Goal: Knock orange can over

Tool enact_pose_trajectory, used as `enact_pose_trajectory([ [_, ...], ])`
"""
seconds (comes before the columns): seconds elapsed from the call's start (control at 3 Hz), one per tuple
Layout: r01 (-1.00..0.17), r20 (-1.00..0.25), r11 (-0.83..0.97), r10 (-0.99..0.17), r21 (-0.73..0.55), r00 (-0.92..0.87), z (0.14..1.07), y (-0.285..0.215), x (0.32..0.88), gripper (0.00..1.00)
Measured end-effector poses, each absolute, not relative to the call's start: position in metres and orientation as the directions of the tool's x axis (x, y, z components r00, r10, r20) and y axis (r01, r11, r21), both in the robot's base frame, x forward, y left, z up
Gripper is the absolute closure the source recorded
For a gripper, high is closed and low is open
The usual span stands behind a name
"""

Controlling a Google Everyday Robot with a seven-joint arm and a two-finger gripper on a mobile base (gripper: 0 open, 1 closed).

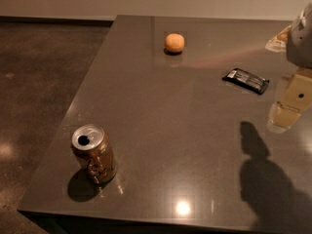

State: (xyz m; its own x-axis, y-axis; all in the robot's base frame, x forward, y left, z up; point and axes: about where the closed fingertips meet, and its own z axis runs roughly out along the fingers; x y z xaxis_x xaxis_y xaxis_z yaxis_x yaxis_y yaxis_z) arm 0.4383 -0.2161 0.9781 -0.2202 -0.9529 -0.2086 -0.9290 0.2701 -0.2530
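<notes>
The orange can (pixel 94 153) stands upright near the front left corner of the dark table (pixel 170 130). It has an orange-brown body, dark markings on its side and a silver top with an open tab hole. My gripper (pixel 286 113) hangs at the right edge of the view, above the table's right side. It is far to the right of the can and not touching it. Its shadow falls on the table at the front right.
A round orange fruit (pixel 174 42) lies at the back middle of the table. A flat black wrapped bar (pixel 246 80) lies at the back right, just left of the gripper. The table's left and front edges drop to a dark floor (pixel 39 72).
</notes>
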Motion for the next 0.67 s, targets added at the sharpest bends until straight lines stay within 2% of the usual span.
enact_pose_trajectory([
  [0.67,-0.934,-0.225,0.264,-0.951,-0.241,-0.211,0.9814,-0.2133,0.4392,0.00],
])
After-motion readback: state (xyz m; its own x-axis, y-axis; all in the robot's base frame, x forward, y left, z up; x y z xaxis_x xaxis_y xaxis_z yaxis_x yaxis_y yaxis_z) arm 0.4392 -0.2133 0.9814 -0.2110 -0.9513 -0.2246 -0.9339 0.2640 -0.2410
